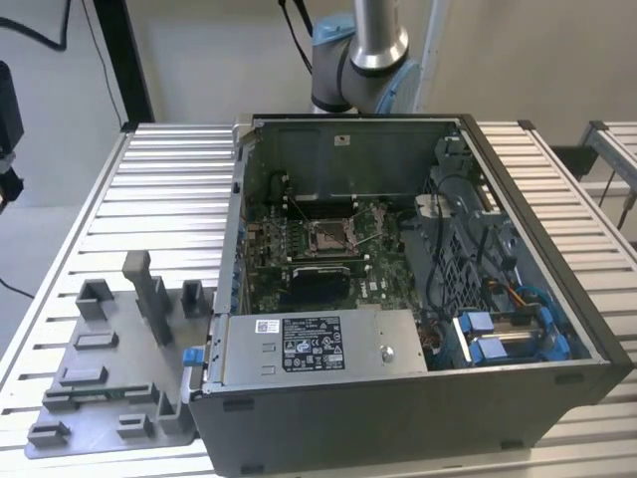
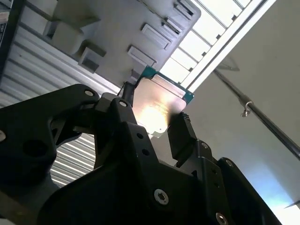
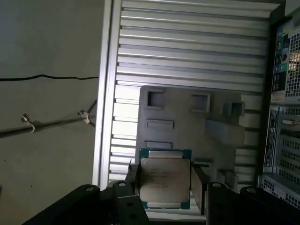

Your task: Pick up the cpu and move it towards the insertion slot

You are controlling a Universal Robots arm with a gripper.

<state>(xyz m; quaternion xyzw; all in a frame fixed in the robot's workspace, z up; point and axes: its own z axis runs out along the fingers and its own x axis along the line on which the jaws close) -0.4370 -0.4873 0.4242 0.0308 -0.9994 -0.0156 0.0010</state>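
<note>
My gripper [image 3: 165,183] is shut on the cpu [image 3: 165,176], a thin square chip with a silvery metal face and a green rim. One black finger [image 3: 133,180] presses on each of two opposite edges. The second wrist view shows the cpu [image 2: 157,105] lit brightly between the fingers [image 2: 180,133] of the gripper [image 2: 152,118]. In both wrist views the chip hangs in the air over the grey plastic tray [image 3: 187,126], near the table's edge. The insertion slot [image 1: 328,236], a square socket with a shiny metal frame, sits on the green board inside the open computer case [image 1: 398,398].
The grey tray [image 1: 109,368] with raised blocks lies on the slatted metal table [image 1: 169,189] at the exterior view's left of the case. A black rectangular block [image 1: 318,284] sits just in front of the socket. Cables and blue drive bays [image 1: 508,334] fill the case's right side. The arm's base [image 1: 358,50] stands behind the case.
</note>
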